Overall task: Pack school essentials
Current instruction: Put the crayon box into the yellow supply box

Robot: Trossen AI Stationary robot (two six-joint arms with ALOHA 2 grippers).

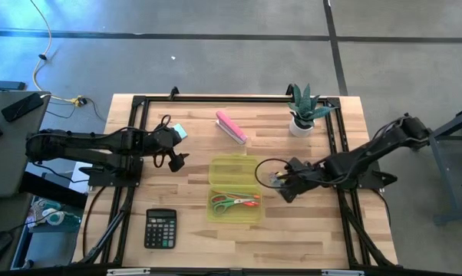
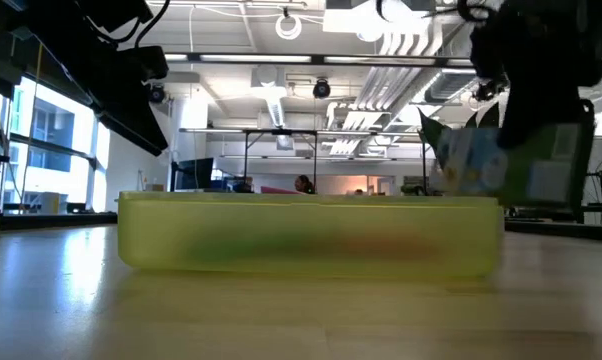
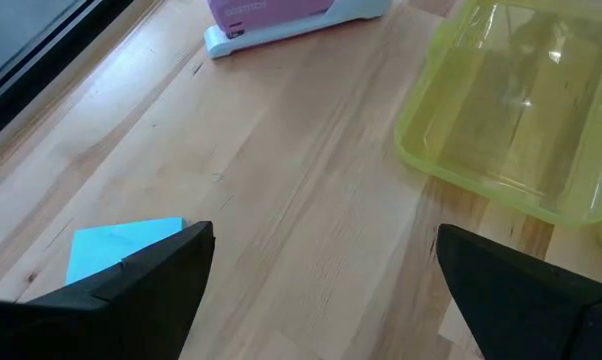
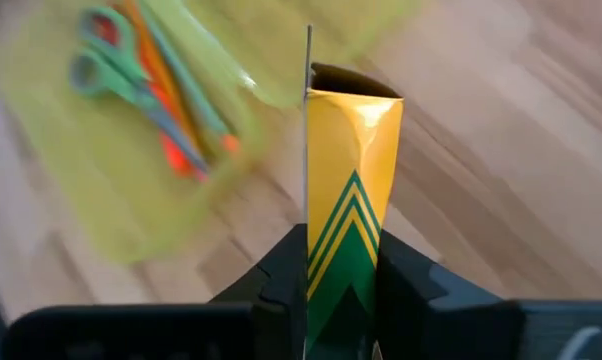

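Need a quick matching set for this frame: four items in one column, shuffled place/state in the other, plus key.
Things
1. crayon box
2. scissors
3. note pad
4. calculator

Places
A. on the table by the left gripper
B. inside the yellow-green case
C. held in the right gripper
D. near table edge, apart from the case

Pairs: 1-C, 2-B, 3-A, 4-D
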